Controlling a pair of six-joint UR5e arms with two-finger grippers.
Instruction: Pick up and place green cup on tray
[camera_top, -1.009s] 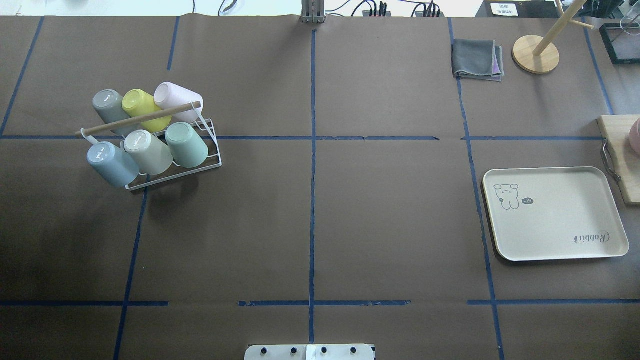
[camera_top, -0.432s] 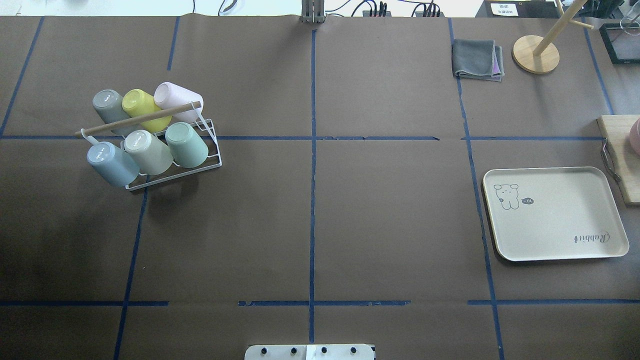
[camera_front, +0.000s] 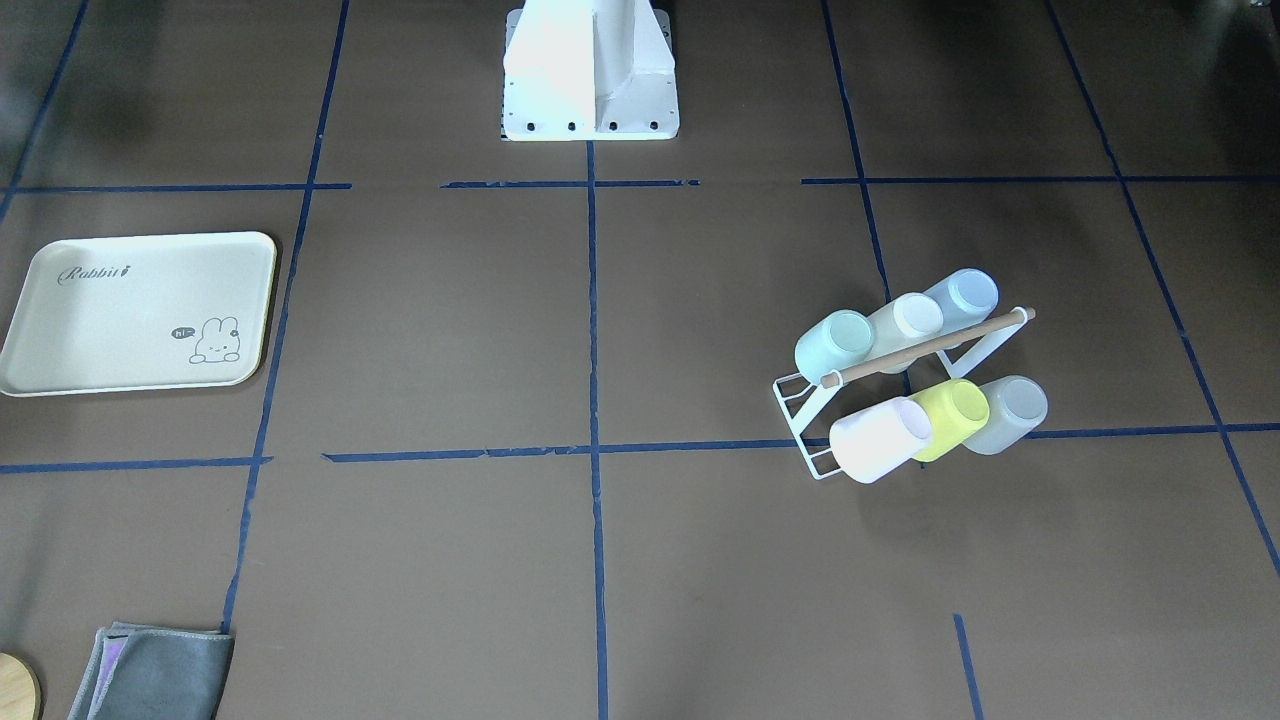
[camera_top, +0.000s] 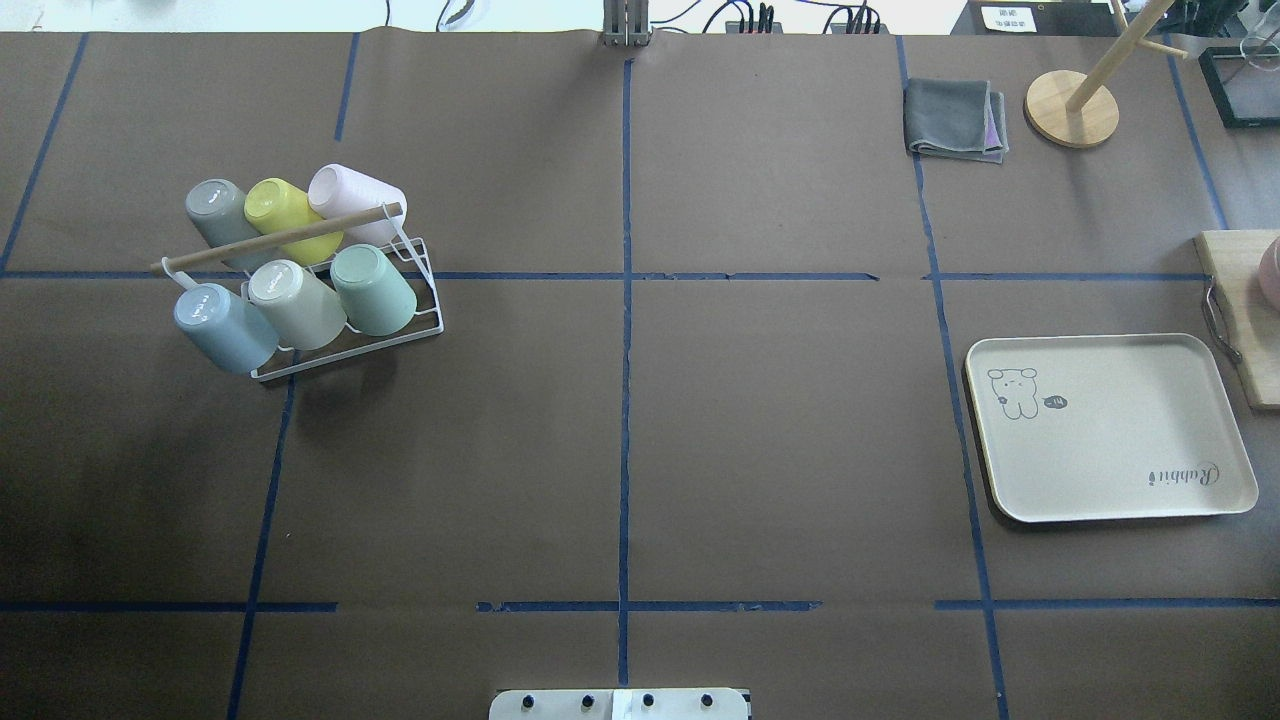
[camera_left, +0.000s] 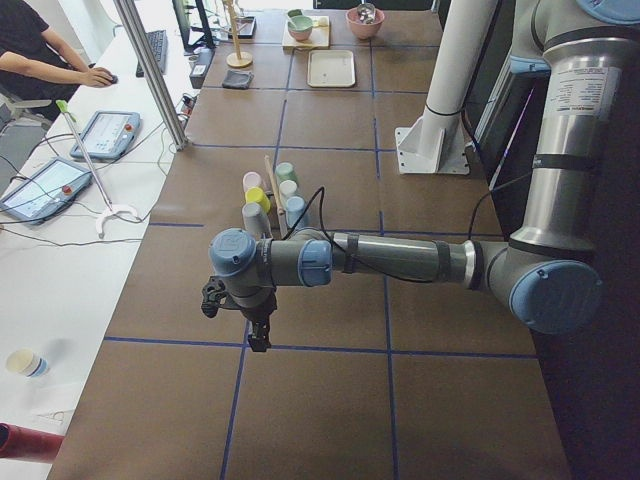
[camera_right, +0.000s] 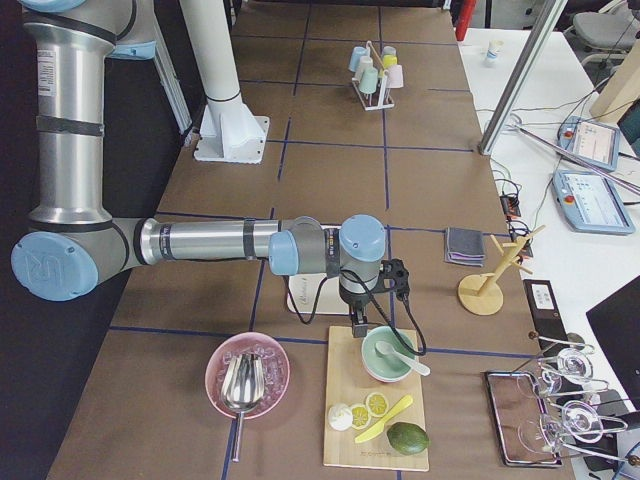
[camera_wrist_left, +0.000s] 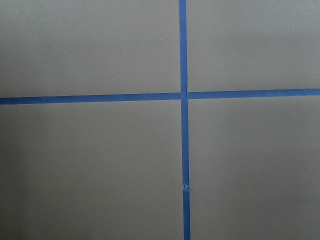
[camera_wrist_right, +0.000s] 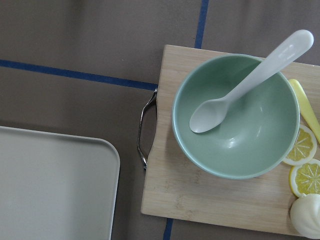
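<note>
Your table (camera_top: 780, 420), papered brown and crossed with blue tape, fills the overhead view, and neither arm reaches into that frame. The left arm (camera_left: 400, 258) stretches across the lower middle of the left side view. The right arm (camera_right: 200, 240) lies across the middle of the right side view.

The tray (camera_top: 1110, 450) sits at the right of the overhead frame, with no cup on it. The white wire rack (camera_top: 428, 290) stands at upper left, well apart from the tray, carrying six cups. The green cup (camera_top: 375, 290) rests tilted at the right end of the rack's lower row, just beside a cream cup (camera_top: 300, 300).

The left gripper (camera_left: 258, 335) hangs over bare paper at lower left of its side view, near the rack but not at it; its wrist camera shows only a tape crossing. The right gripper (camera_right: 357, 325) hovers by the tray's edge, over a wooden board (camera_wrist_right: 200, 200) holding a green bowl (camera_wrist_right: 250, 145). You cannot tell from these views whether either pair of fingers is apart or together.

As I judge it, nothing is done yet: reaching, gripping, lifting the cup off the rack, carrying it across and setting it down all remain.
</note>
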